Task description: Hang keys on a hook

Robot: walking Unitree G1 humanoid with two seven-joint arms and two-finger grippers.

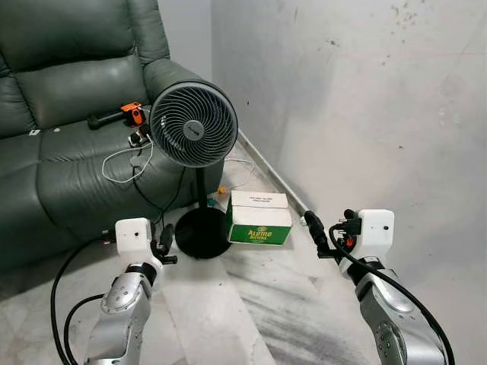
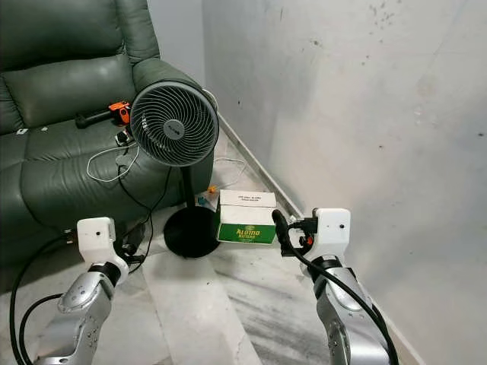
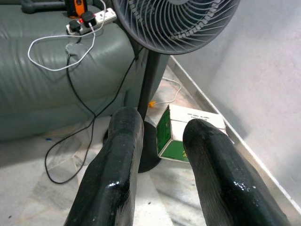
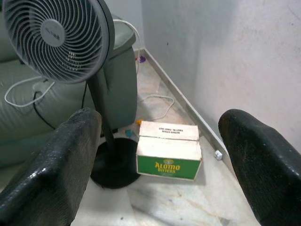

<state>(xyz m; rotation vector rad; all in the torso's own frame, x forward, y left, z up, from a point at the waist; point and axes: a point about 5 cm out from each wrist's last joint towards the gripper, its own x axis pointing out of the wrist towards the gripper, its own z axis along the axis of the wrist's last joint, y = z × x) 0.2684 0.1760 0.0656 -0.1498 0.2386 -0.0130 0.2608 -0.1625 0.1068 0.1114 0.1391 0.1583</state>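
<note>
I count one green sofa [image 1: 68, 114], one standing fan [image 1: 192, 125] before it, one green-and-white box [image 1: 259, 217] touching the fan's base. My left gripper [image 3: 162, 155] hangs empty, fingers apart; right gripper [image 4: 155, 165] gapes wider. Keys: I cannot tell where.
</note>
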